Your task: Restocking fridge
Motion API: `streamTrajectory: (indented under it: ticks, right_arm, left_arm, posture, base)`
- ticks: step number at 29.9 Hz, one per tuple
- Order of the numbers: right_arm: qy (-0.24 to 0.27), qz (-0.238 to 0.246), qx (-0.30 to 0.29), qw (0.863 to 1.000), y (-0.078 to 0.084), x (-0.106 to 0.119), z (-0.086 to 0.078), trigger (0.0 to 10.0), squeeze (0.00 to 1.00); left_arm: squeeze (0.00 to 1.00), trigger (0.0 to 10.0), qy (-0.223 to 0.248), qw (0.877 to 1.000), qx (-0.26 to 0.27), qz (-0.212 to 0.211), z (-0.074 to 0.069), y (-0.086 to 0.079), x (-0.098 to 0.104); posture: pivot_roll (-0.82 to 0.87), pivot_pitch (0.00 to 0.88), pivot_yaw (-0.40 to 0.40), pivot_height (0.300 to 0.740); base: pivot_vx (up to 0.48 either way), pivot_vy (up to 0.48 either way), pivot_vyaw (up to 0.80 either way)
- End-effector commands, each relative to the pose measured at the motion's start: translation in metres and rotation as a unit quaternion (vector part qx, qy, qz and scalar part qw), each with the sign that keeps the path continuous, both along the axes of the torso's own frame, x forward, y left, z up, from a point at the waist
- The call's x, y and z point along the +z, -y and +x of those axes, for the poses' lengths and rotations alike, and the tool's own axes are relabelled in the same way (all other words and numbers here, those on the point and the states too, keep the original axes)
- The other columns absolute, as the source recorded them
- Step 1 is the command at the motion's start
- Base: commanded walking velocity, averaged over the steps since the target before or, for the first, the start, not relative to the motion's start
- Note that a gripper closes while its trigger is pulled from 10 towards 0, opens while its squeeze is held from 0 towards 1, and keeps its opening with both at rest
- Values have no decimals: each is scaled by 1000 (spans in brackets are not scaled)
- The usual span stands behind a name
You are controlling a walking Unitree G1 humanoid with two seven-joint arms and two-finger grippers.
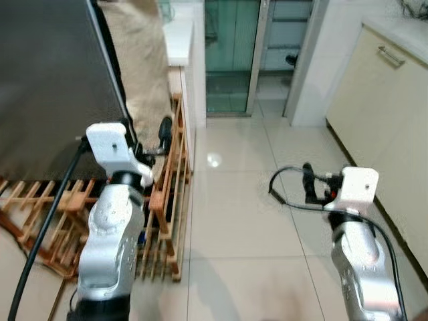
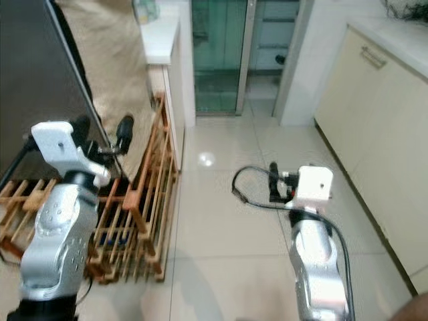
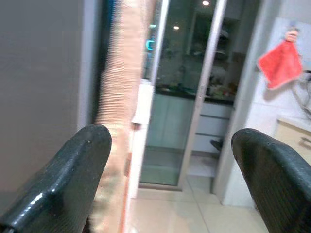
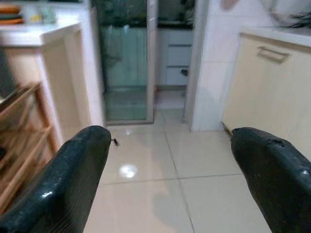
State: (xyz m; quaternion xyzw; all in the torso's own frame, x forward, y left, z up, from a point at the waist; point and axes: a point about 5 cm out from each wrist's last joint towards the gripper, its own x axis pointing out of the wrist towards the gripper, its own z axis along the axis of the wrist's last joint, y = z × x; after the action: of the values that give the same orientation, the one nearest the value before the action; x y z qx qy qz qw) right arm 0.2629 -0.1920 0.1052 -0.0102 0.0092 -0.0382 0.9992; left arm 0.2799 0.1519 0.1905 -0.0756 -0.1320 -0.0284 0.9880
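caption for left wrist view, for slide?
Open left gripper beside dark fridge, facing glass door; red cloth hanging.

Bright, even indoor light; lamp glare on floor tiles (image 1: 214,160); left wrist view blurred

A home kitchen: cream cabinets (image 1: 374,107), tiled floor (image 1: 247,200), wooden rack (image 1: 167,194), glass sliding door (image 1: 231,53).

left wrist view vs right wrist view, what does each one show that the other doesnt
Left wrist view: a red cloth hanging on the wall and a dark grey fridge door close by. Right wrist view: a wooden rack. Both: open black fingers, the glass sliding door and pale floor tiles.
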Motion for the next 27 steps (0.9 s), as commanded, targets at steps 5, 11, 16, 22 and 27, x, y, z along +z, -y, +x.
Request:
streamTrajectory:
  ticks: [5, 11, 16, 22, 27]
  right_arm:
    - [15, -9, 65, 998, -24, 7, 11, 10000, 0]
    - [18, -10, 92, 996, -37, 6, 14, 10000, 0]
    - [16, -5, 93, 996, -37, 5, 14, 10000, 0]
    - [14, -1, 88, 996, -36, 3, 16, 10000, 0]
    - [22, -2, 84, 996, -35, 6, 21, 10000, 0]
  left_arm:
    - [0, 10000, 5, 1000, 11, -1, 1, -2, 4]
    - [0, 10000, 5, 999, 30, 10, 7, -4, 9]
    - [0, 10000, 10, 999, 33, 20, 12, -7, 12]
    - [0, 10000, -14, 998, 33, 51, 26, -5, 9]
    - [0, 10000, -29, 998, 18, 47, 31, 4, 3]
  posture:
    - [-51, 0, 7, 727]
    - [-51, 0, 7, 740]
    - [-51, 0, 6, 740]
    - [-54, 0, 8, 740]
    - [-64, 0, 13, 740]
  base:
    - [193, 0, 421]
    - [0, 0, 390]
    - [0, 0, 0]
    - [0, 0, 0]
    - [0, 0, 0]
